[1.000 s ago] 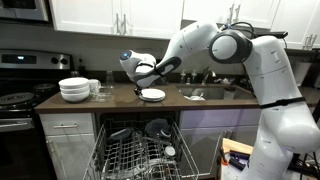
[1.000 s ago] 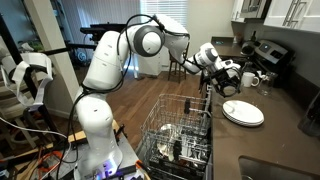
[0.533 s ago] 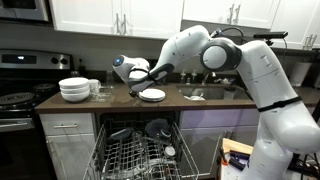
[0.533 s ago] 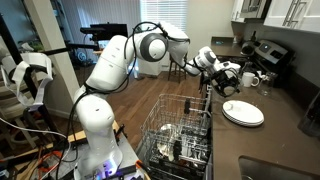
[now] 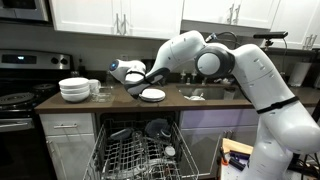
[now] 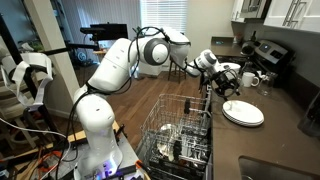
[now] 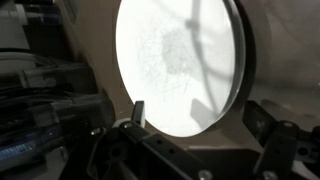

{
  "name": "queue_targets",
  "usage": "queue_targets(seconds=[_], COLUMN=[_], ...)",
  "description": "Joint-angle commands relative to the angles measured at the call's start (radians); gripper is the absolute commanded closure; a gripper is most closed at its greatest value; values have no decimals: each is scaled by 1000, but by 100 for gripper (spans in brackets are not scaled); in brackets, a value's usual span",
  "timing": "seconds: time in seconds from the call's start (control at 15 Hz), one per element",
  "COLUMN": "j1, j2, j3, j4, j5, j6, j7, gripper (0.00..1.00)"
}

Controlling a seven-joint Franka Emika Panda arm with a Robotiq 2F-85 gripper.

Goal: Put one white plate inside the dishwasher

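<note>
The white plate [image 5: 152, 94] lies flat on the dark counter above the open dishwasher [image 5: 140, 150]; it also shows in an exterior view as the white plate [image 6: 243, 113] beside the pulled-out wire rack [image 6: 180, 130]. My gripper [image 5: 138, 87] hovers just left of the plate, tilted toward it, and appears as the gripper [image 6: 228, 88] just short of it. In the wrist view the plate [image 7: 180, 65] fills the frame ahead of the open gripper [image 7: 200, 125]. One finger overlaps the plate's near edge, the other stands off to its side. Nothing is held.
A stack of white bowls [image 5: 75, 89] and glassware stand at the counter's left, with the black stove [image 5: 15, 100] beyond. A sink [image 5: 205, 92] lies right of the plate. Dishes sit in the dishwasher rack. A mug [image 6: 250, 78] stands past the gripper.
The arm has turned the gripper slightly, almost in place, near the plate's edge. The jaws stayed open and the plate has not moved.
</note>
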Motion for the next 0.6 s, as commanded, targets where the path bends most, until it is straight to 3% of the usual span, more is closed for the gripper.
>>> queue_targets(seconds=[0.0, 0.07, 0.13, 0.4, 0.47, 0.53], j1=[11, 12, 12, 14, 14, 15], j2=[31, 33, 36, 47, 51, 53], j3=[-10, -9, -9, -7, -7, -7], j4=[53, 57, 62, 78, 81, 84], j5=[-4, -6, -6, -6, -5, -4], j6=[-61, -67, -73, -86, -87, -87], j7=[14, 14, 13, 10, 10, 8], gripper=[1, 25, 26, 53, 48, 51])
